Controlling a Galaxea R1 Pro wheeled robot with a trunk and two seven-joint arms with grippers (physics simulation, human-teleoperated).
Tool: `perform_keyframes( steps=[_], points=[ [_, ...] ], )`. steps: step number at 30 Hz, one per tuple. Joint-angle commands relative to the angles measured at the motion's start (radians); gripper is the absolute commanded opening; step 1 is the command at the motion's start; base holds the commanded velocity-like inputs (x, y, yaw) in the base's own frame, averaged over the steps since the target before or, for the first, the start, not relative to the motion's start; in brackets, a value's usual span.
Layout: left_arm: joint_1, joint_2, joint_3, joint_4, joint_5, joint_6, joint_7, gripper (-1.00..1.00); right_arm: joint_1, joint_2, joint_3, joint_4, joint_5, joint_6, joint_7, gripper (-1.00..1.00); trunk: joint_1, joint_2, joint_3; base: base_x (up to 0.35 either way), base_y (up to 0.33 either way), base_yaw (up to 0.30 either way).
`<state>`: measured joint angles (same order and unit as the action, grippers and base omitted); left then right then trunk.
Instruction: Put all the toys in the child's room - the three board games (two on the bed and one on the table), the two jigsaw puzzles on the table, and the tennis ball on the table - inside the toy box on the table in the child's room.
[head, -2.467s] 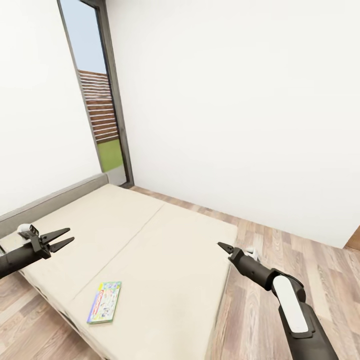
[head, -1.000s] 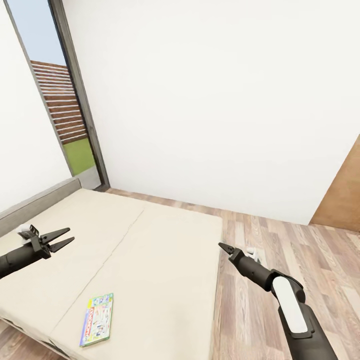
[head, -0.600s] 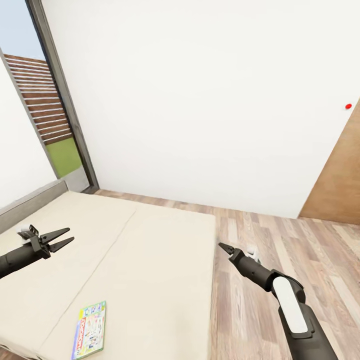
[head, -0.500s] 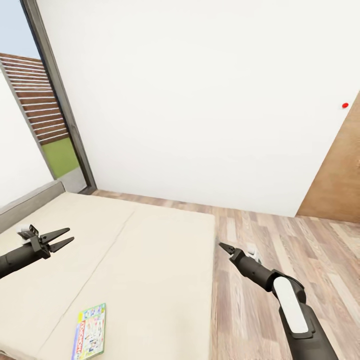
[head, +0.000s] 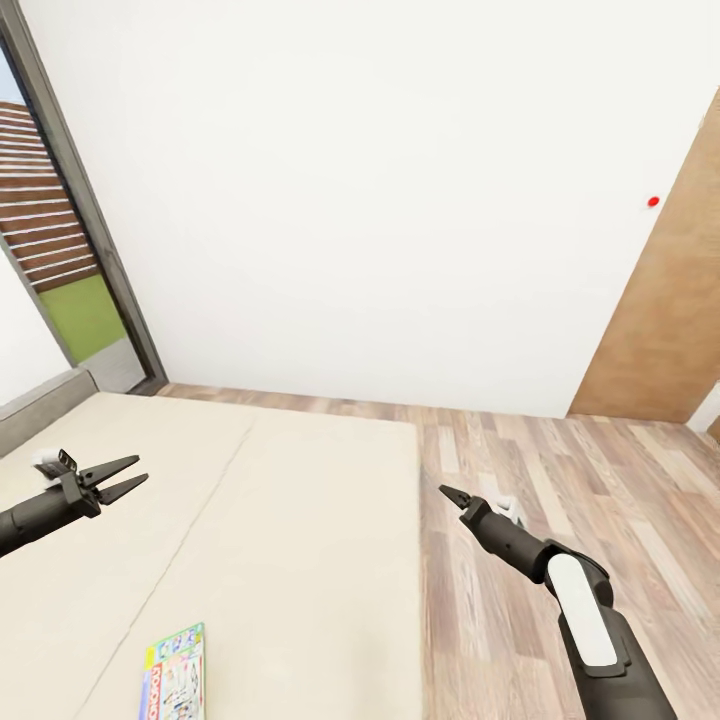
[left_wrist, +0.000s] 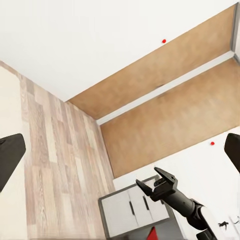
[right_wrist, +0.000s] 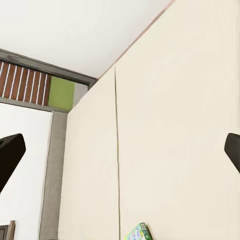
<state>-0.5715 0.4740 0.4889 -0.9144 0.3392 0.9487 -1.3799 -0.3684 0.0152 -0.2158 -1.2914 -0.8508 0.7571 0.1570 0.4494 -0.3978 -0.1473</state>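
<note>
Here, flat glossy board game (head: 175, 675), possibly cardboard, cream bed (head: 280, 560)

Wide beige bed (head: 300, 520) with 1 seam along its middle, wooden plank floor (head: 560, 480), white wall (head: 380, 200), brown door (head: 670, 310), dark-framed window (head: 60, 260)

A board game (head: 172, 677) lies on the bed (head: 250, 530) at its near left part. Wooden floor (head: 560, 500) runs to the right of the bed, with a window (head: 60, 260) far left. What seems a door (head: 665, 320) stands far right.
</note>
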Motion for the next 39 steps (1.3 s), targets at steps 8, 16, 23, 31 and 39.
perform_keyframes(
  steps=[8, 16, 23, 31, 39],
  points=[
    [-0.001, 0.001, 0.000, 0.000, 0.003, 0.010, -0.002, 1.00, -0.001, 0.001, -0.004, 0.000, 0.004, 0.007, 0.006, 1.00, 0.001, -0.002, -0.012, -0.030, 0.109, -0.169],
    [-0.001, 0.000, 0.000, 0.000, 0.004, 0.010, -0.002, 1.00, -0.001, 0.002, -0.004, 0.007, 0.004, 0.006, 0.006, 1.00, 0.001, -0.002, -0.021, -0.015, 0.071, -0.169],
    [0.000, 0.000, 0.000, 0.000, 0.003, 0.010, -0.002, 1.00, -0.001, 0.002, -0.004, 0.009, 0.004, 0.006, 0.006, 1.00, 0.001, -0.002, -0.029, -0.001, 0.176, -0.169],
    [-0.001, 0.000, 0.000, 0.000, 0.003, 0.010, -0.002, 1.00, -0.001, 0.002, -0.004, 0.009, 0.004, 0.006, 0.006, 1.00, 0.001, -0.002, -0.039, 0.000, 0.112, -0.169],
    [0.000, 0.002, 0.000, 0.001, 0.002, 0.010, -0.002, 1.00, -0.001, 0.002, -0.004, 0.009, 0.004, 0.004, 0.005, 1.00, 0.001, -0.002, -0.048, 0.000, 0.098, -0.169]
  ],
)
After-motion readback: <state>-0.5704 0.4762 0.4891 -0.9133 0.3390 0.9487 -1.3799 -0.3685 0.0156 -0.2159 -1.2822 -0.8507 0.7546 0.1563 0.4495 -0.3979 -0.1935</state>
